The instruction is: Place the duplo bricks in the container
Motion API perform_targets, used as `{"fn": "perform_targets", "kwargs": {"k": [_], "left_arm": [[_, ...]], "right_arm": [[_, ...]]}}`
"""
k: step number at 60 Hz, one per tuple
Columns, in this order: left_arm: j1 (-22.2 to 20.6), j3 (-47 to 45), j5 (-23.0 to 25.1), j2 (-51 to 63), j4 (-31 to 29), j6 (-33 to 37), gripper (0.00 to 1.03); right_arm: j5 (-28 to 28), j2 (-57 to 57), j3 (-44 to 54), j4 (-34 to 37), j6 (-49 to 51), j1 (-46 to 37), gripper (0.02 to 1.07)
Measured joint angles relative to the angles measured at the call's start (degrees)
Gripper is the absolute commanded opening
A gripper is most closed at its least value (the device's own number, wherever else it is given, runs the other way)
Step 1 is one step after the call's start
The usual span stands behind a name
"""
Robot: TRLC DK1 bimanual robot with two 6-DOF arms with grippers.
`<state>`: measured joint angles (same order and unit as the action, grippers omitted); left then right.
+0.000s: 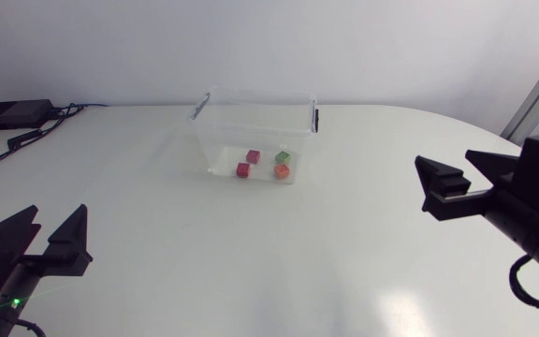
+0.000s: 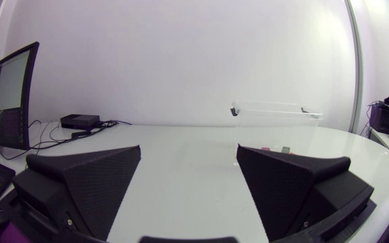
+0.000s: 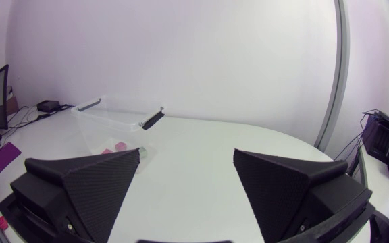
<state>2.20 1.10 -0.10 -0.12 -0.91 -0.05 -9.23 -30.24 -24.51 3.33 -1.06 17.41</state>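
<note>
Head view: the clear container [image 1: 215, 140] stands at the far middle of the white worktop [image 1: 157, 225], and four duplo bricks lie on its floor: two red ones [image 1: 253, 155] [image 1: 243, 169], a green one [image 1: 283, 157] and an orange one [image 1: 282, 171]. No brick shows on the worktop outside it. The left gripper [image 1: 59, 212] and the right gripper [image 1: 444, 157] sit well apart from the container, each with fingers spread and nothing between them.

Left wrist view: the left gripper [image 2: 189, 148] gapes wide and empty. The container [image 2: 275, 113] stands ahead of it, with small coloured shapes low inside, too small to tell apart.

Right wrist view: the right gripper [image 3: 187, 152] is likewise spread and empty. The container [image 3: 113, 120] is ahead and to one side, with pink-red bricks [image 3: 119, 145] showing through its wall.

By these views the task looks finished, with nothing left to pick up.
</note>
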Motion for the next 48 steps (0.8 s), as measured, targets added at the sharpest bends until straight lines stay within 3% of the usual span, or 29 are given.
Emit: {"fn": "perform_targets", "kwargs": {"k": [48], "left_arm": [[-1.38, 0.0, 0.0, 0.0, 0.0, 0.02, 0.99]], "right_arm": [[7.32, 24.52, 19.21, -2.1, 0.28, -13.92, 1.02]]}}
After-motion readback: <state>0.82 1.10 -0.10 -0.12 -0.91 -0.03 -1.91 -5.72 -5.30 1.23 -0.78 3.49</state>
